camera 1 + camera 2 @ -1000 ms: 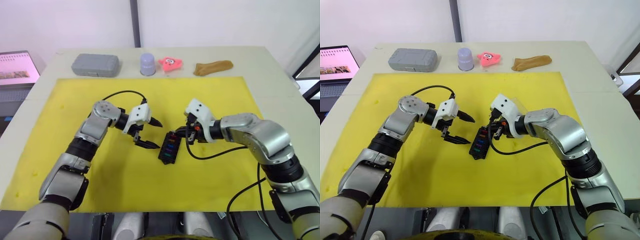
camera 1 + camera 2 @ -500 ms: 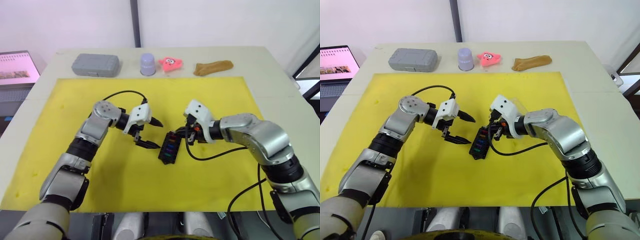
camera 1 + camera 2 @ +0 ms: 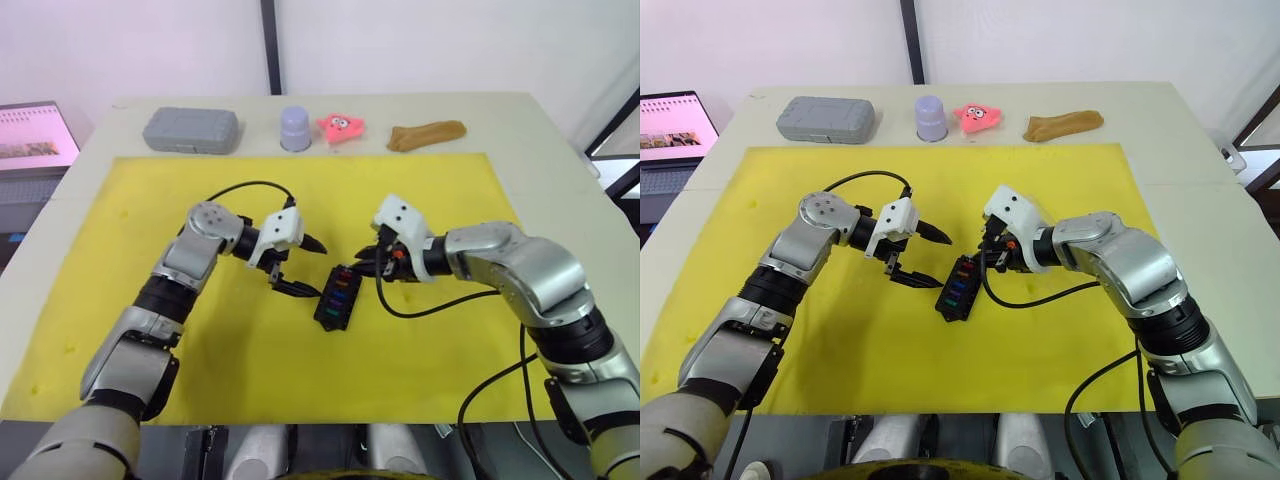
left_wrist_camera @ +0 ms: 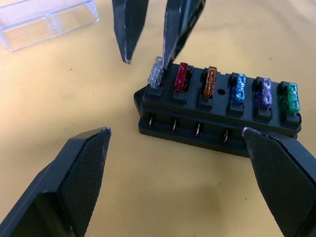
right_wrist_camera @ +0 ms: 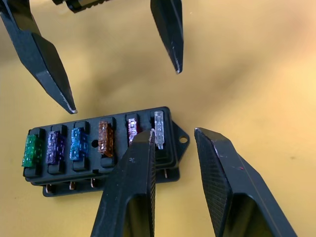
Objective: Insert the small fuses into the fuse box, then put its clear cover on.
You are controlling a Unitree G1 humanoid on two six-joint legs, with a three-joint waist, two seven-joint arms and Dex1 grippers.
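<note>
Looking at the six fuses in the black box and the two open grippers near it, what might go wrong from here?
The clear grey fuse at the end of the black fuse box leans and stands higher than the others; it may not be seated, so the clear cover might not close over it. One finger of the right gripper sits against that fuse and could tip it when withdrawing. The open left gripper is close enough to nudge the box.

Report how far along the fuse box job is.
Done: six fuses stand in the fuse box, from grey to green.
In hand: the right gripper is open at the grey fuse's end, one finger touching the fuse, which looks slightly tilted and may need pressing down. The left gripper is open beside the box, holding nothing.
Left: the clear cover lies on the yellow mat, not yet fitted.
</note>
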